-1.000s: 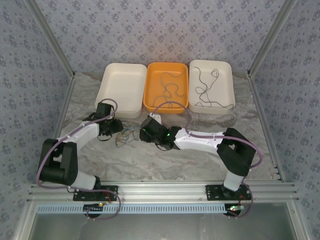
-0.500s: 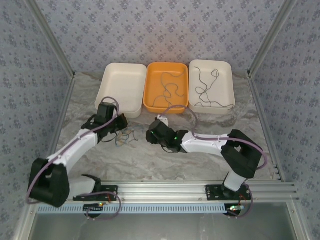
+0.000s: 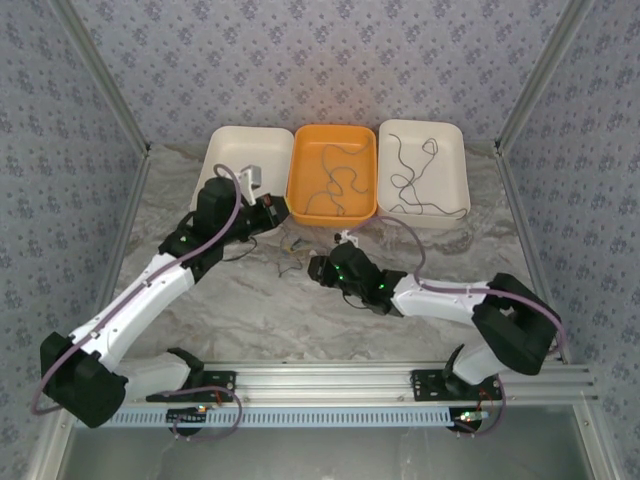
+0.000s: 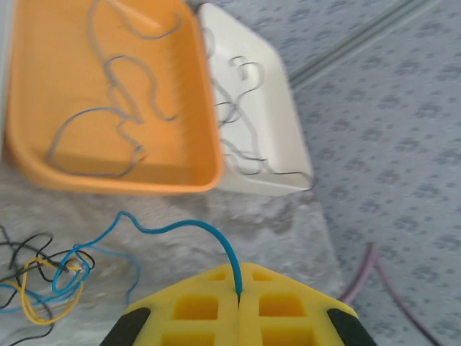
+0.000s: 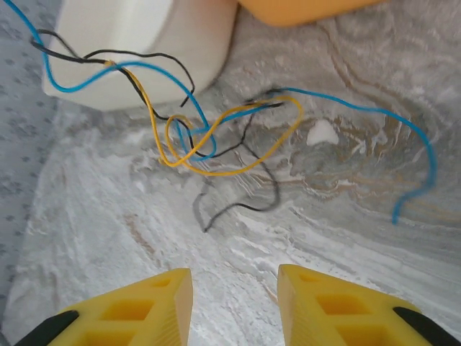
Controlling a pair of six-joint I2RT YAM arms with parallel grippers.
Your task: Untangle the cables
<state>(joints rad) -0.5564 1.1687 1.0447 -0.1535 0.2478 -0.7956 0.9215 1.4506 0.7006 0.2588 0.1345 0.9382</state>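
A knot of blue, yellow and black cables (image 3: pixel 289 257) lies on the marble table between my grippers, below the trays. My left gripper (image 3: pixel 274 212) is shut on one end of the blue cable (image 4: pixel 173 227), which arcs from the pinched yellow fingers (image 4: pixel 216 306) down to the knot (image 4: pixel 50 282). My right gripper (image 5: pixel 234 288) stands open well above the table, short of the knot (image 5: pixel 191 140), with nothing between its fingers. A loose blue end (image 5: pixel 403 144) trails to the right, and a black end (image 5: pixel 238 205) points toward the right gripper (image 3: pixel 318 268).
Three trays stand at the back: a white one (image 3: pixel 232 165) on the left, an orange one (image 3: pixel 300 170) holding a grey cable (image 3: pixel 335 180), and a white one (image 3: pixel 460 160) holding a dark cable (image 3: pixel 420 180). The left arm reaches over the left tray's near corner.
My left gripper has shut on the blue cable and swung back and right toward the trays, dragging the knot along. The right gripper has drawn back to the right and narrowed slightly.
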